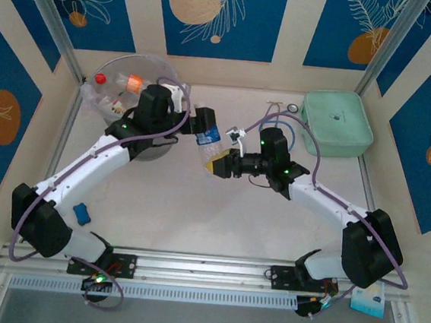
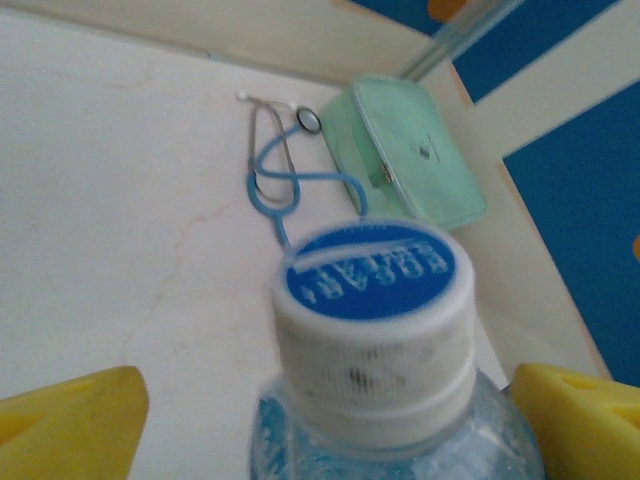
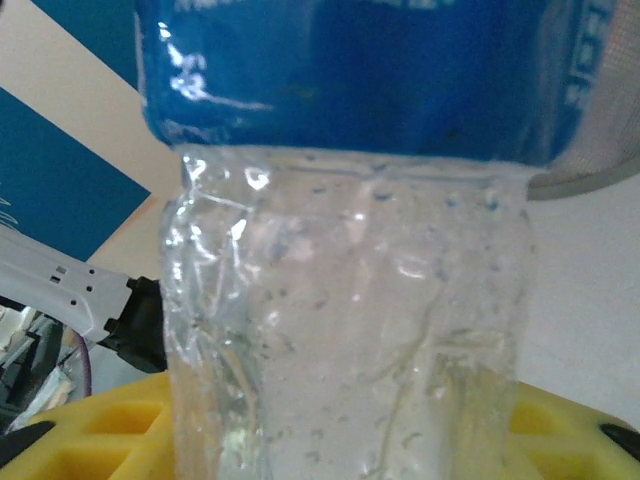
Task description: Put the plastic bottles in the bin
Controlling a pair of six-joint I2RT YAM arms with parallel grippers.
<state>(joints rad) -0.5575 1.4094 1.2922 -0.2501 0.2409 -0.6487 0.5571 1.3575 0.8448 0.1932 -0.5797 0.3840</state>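
Blue-labelled bottle [image 1: 208,139] is held above the tabletop [image 1: 158,202] at centre, just right of the bin [image 1: 90,97]. The right end effector [image 1: 218,165] is clamped on its clear lower body. The left end effector [image 1: 204,124] is spread wide, its yellow fingers [image 2: 70,425] flanking the cap [image 2: 372,300] with a gap on either side. Two other bottles [image 1: 119,91] lie inside the bin.

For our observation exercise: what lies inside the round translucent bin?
Inside the bin lie a red-capped bottle and an orange-capped bottle, both clear plastic. The left arm covers the bin's near right part, so the full count cannot be told.
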